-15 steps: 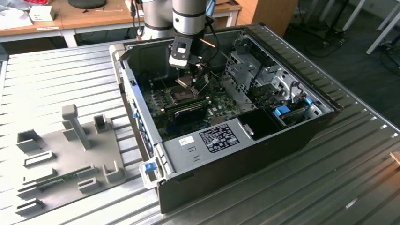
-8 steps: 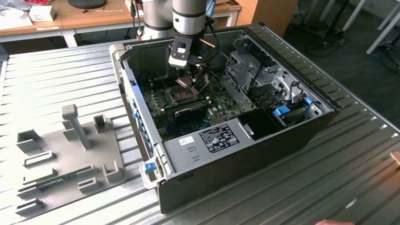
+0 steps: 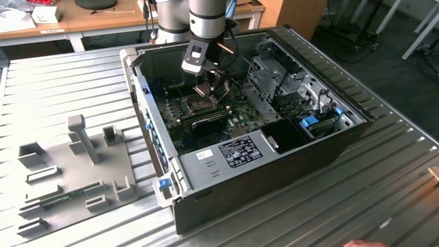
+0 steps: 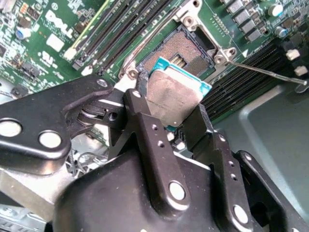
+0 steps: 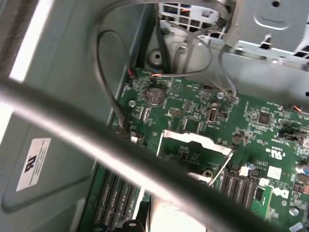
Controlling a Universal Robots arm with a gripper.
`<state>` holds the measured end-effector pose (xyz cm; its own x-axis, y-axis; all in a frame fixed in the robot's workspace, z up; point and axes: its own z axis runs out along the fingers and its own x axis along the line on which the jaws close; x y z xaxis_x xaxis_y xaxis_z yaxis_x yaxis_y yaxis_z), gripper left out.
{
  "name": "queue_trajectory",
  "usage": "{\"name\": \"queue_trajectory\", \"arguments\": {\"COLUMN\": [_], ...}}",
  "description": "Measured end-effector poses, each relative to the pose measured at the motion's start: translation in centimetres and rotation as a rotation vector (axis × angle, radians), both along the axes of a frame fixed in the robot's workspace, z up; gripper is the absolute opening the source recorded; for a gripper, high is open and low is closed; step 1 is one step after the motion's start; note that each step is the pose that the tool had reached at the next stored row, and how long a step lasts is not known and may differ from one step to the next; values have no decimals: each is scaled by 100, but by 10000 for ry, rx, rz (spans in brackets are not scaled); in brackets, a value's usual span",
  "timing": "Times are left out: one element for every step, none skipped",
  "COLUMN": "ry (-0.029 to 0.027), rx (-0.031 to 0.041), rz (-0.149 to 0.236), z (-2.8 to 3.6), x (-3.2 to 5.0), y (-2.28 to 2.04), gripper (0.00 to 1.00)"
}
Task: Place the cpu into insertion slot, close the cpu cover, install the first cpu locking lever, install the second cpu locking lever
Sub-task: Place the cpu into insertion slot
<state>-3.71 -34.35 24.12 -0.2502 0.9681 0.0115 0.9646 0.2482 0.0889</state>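
In the second wrist view my gripper (image 4: 171,104) is shut on the cpu (image 4: 176,94), a grey-brown square chip with a teal edge, pinched between two black fingers (image 4: 140,96). It hangs tilted just above the insertion slot (image 4: 181,50), whose dark centre lies open on the green board. A thin locking lever (image 4: 265,71) sticks out beside the socket. In the first wrist view the cpu cover (image 5: 195,141) stands raised, a silvery frame. In the exterior view the gripper (image 3: 207,88) hovers inside the case over the slot (image 3: 199,106).
The open computer case (image 3: 329,149) lies on a ribbed metal table (image 3: 69,77). Long black memory slots (image 4: 120,29) run beside the socket. A drive cage (image 3: 274,77) and loose cables (image 5: 111,82) crowd the case. A grey fixture plate (image 3: 69,170) sits at the exterior view's left.
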Motion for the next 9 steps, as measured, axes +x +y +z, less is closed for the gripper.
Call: {"name": "queue_trajectory", "arguments": {"ry": [-1, -1, -1, -1, -2, -2, -3, -3, -2], "rx": [1, 1, 1, 2, 2, 0, -3, -6, -6], "rz": [-72, -145, -215, -295, -384, -486, -590, -691, -804], "z": [-1, -2, -2, -3, -4, -4, -5, -5, -5], "x": [0, 0, 0, 0, 0, 0, 0, 0, 0], "y": [0, 0, 0, 0, 0, 0, 0, 0, 0], "gripper": [54, 54, 54, 54, 54, 54, 54, 54, 54]}}
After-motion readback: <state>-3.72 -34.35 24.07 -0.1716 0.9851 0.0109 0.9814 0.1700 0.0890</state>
